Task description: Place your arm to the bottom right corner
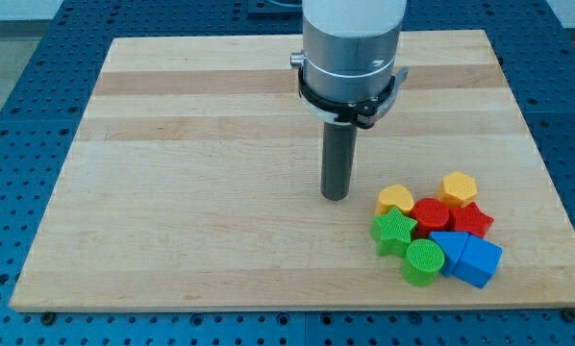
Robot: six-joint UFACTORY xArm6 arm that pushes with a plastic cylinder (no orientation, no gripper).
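Note:
My tip [336, 196] rests on the wooden board [191, 192], a little right of its middle. A tight cluster of blocks lies to the tip's lower right, near the board's bottom right corner. It holds a yellow heart-like block [395, 199], a yellow hexagon [458, 186], a red cylinder [430, 213], a red star [471, 220], a green star [393, 232], a green cylinder [423, 261], and two blue blocks [448, 248] [478, 260]. The tip stands apart from the yellow heart-like block, about a block's width to its left.
The board lies on a blue perforated table [18, 67] that shows on all sides. The arm's silver wrist [351, 48] hangs over the board's upper middle.

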